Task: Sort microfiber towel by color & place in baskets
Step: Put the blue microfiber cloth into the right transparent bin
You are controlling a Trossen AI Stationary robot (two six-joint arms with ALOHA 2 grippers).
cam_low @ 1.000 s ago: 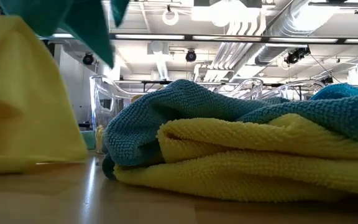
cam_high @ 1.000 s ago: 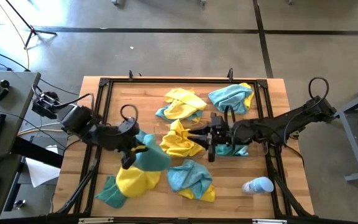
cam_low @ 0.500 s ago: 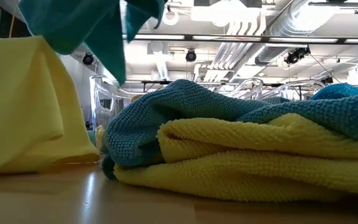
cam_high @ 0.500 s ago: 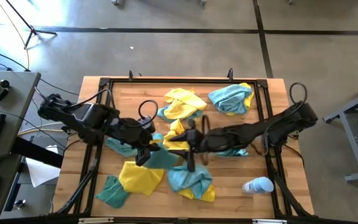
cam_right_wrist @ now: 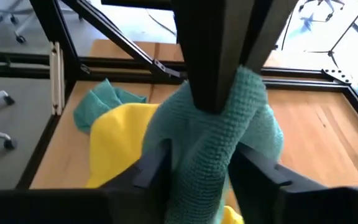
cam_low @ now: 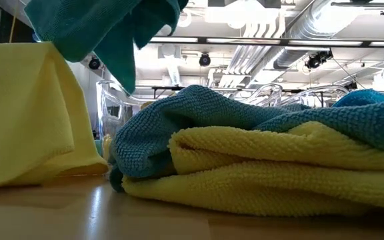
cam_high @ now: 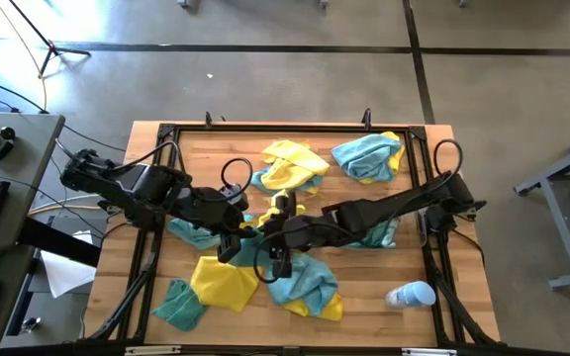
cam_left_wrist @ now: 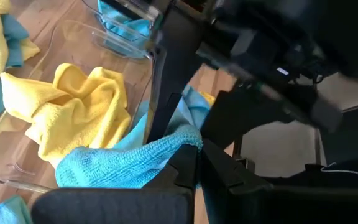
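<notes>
Clearly soft goods: nearest in the low view lies a heap of a yellow towel (cam_low: pixel 265 167) under a teal one (cam_low: pixel 199 123), plush, limp, light, unlikely to slip but prone to drag a neighbour along. Best hold, I judge, is a pinched fold at the top of a bunch. Mid-table, the left gripper (cam_high: pixel 234 240) is clamped on a hanging teal towel (cam_right_wrist: pixel 229 137), lifted clear of the wood. The right gripper (cam_high: pixel 277 259) stands beside it, fingers (cam_right_wrist: pixel 157 165) parted either side of the same cloth, not yet squeezing. Further off, a yellow towel (cam_left_wrist: pixel 79 106) sits in a clear basket (cam_left_wrist: pixel 73 34); more towels lie near the table's far edge (cam_high: pixel 364 153).
</notes>
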